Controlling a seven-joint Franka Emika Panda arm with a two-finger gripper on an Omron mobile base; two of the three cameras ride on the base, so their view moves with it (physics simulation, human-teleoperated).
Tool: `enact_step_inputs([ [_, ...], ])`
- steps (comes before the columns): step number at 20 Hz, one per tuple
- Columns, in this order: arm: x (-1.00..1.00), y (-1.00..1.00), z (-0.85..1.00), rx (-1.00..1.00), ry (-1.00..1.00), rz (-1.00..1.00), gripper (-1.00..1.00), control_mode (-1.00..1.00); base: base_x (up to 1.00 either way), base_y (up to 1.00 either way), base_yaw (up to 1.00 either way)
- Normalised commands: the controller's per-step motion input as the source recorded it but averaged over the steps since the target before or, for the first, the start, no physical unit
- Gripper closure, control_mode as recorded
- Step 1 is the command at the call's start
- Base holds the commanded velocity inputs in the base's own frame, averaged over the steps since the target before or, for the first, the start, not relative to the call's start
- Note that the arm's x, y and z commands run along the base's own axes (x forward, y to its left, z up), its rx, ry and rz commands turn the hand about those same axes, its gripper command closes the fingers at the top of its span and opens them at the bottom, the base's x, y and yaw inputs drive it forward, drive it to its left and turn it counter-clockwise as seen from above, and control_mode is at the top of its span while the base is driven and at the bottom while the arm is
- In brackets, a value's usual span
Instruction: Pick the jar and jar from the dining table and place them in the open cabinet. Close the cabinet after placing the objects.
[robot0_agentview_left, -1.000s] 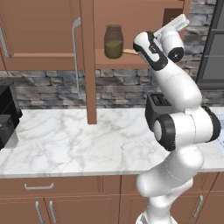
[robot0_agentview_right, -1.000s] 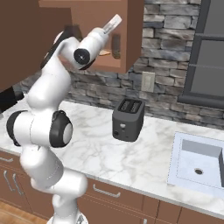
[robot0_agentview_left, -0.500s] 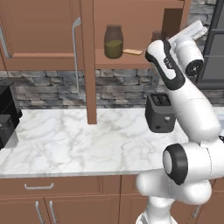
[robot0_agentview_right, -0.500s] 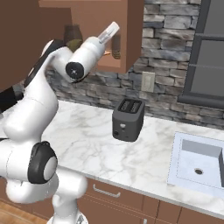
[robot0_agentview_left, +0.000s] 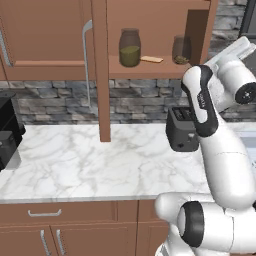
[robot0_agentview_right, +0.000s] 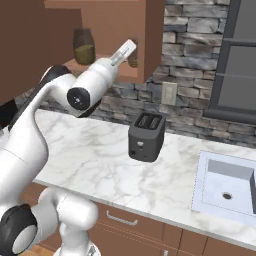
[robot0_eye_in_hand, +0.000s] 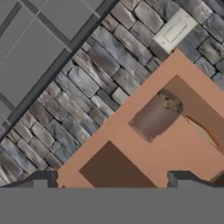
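The reddish-brown cabinet (robot0_agentview_left: 150, 71) stands open above the counter. On its shelf are the taller jar (robot0_agentview_left: 130, 47) with olive-green filling and, to its right, the shorter jar (robot0_agentview_left: 181, 50) with brown chunks. From the other side I see the taller jar (robot0_agentview_right: 84, 46) and the shorter jar (robot0_agentview_right: 132, 60) at the cabinet's right edge. My gripper (robot0_agentview_right: 129, 46) hangs open just right of the cabinet, outside it, holding nothing. In the hand view the gripper (robot0_eye_in_hand: 113, 179) has its tips wide apart and looks up at the shorter jar (robot0_eye_in_hand: 153, 117). The dining table is out of view.
The open cabinet door (robot0_agentview_left: 100, 70) juts out edge-on, with its silver handle (robot0_agentview_left: 86, 65). A black toaster (robot0_agentview_left: 182, 127) stands on the marble counter (robot0_agentview_left: 90, 160) below the cabinet. A sink (robot0_agentview_right: 227, 187) lies to the right, a black appliance (robot0_agentview_left: 7, 132) at the left edge.
The hand has drawn back out of the cabinet and swung right and slightly down. The shorter jar, hidden behind the hand before, now stands free on the shelf.
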Motion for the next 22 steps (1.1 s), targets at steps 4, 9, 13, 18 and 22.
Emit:
enact_step_inputs([
  [4,-0.94,0.04,0.22,-0.1,0.38,-0.03,-1.0,-1.0,0.0,0.0,0.0],
  [9,-0.86,0.18,0.16,-0.18,0.42,-0.05,-1.0,-1.0,0.0,0.0,0.0],
  [13,-0.65,0.17,-0.03,-0.22,0.37,-0.03,-1.0,-1.0,0.0,0.0,0.0],
  [18,-0.55,0.01,-0.42,-0.18,0.08,0.0,-1.0,-1.0,0.0,0.0,0.0],
  [22,-0.68,0.0,-0.49,-0.12,-0.01,0.0,-1.0,-1.0,0.0,0.0,0.0],
])
